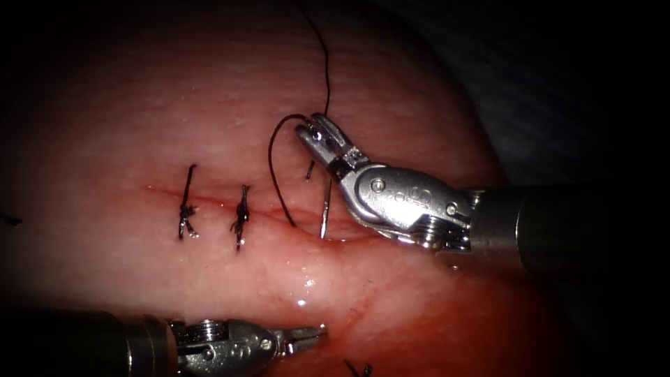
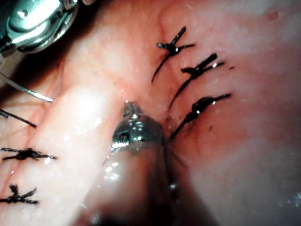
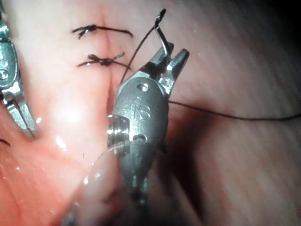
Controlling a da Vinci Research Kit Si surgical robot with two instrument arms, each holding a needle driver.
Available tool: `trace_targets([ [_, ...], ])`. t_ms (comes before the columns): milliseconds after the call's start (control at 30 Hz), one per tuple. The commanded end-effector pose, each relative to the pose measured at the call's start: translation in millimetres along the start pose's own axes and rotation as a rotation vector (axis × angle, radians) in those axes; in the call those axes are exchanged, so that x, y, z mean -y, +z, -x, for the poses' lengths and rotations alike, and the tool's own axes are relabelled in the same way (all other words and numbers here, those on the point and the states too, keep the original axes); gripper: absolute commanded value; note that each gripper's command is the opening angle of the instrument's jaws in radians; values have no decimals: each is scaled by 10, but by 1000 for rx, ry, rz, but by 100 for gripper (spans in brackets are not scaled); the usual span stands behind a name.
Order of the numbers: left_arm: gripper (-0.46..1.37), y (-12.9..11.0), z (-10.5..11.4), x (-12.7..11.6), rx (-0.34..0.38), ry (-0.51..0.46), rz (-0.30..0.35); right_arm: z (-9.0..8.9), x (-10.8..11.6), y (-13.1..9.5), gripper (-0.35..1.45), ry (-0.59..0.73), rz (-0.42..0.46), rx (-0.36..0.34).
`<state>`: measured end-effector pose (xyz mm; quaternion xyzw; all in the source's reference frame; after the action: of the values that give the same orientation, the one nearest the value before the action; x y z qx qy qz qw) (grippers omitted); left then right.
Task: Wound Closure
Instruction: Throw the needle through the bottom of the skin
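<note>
Two knotted stitches point(image 1: 213, 213) done; third in hand. Right tool point(image 1: 312, 129) clenches the needle point(image 1: 325, 209) near its tail, tip below it at the cut point(image 1: 279, 209). Left tool point(image 1: 307, 336) idle, slightly parted, holding nothing.

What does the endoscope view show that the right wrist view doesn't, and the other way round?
Endoscope view: the curved steel needle, its pointed end beside the cut, seemingly outside the pink tissue, and black thread looping down to the cut. Right wrist view: the silver right tool, jaws shut on the needle near its thread end. Both: two knotted black stitches, and the silver left tool holding nothing.
</note>
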<state>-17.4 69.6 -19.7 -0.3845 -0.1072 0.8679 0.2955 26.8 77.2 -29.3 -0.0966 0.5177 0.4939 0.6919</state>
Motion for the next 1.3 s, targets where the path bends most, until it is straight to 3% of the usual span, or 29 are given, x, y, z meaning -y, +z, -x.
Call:
trace_targets([
  [33,-35,3,3,2,2,-5,3,-1,2,0,-35,37,-7,12],
  [333,-35,16,18,22,19,-17,-5,-3,-5,11,-35,224,-28,96],
  [900,-31,16,28,34,36,-14,-19,-7,-6,22,-35,308,-45,202],
  [1067,-30,14,28,32,37,-14,-18,-5,-8,24,-35,222,-46,203],
  [1100,-30,13,27,31,37,-15,-18,-3,-10,26,-35,134,-47,181],
  [1300,-27,9,24,26,38,-18,-17,3,-16,34,-35,-116,-81,102],
])
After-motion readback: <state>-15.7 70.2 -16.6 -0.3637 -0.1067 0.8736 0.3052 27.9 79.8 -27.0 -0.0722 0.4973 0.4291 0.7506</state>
